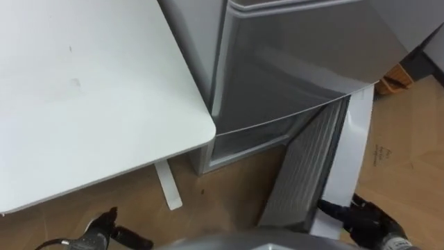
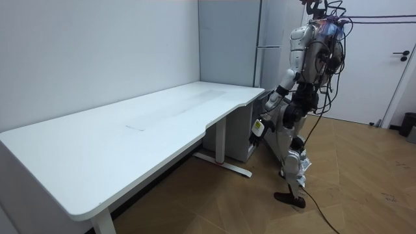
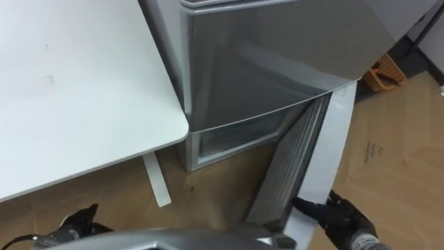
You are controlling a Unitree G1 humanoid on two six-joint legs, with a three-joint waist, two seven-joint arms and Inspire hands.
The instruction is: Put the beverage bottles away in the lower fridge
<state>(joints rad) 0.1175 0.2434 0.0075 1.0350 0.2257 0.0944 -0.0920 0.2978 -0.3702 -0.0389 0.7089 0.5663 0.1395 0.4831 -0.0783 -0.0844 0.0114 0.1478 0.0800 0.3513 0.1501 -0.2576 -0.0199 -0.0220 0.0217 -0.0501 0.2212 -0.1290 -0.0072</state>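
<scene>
The two eye views are taken from the robot's head, looking steeply down and from close by at the corner of the counter [image 1: 90, 97], the front of the fridge [image 1: 291, 48] and its opened lower door [image 1: 312, 167], with brown floor [image 1: 409, 167] beneath. The same scene is given in both (the right eye view is set slightly to the side, so everything sits further left in it). The room view is taken from a standing camera well off, beyond the counter's other end, and is faced along its length towards the robot and the fridge. The counter, the fridge and the floor are shared by all three views.
</scene>
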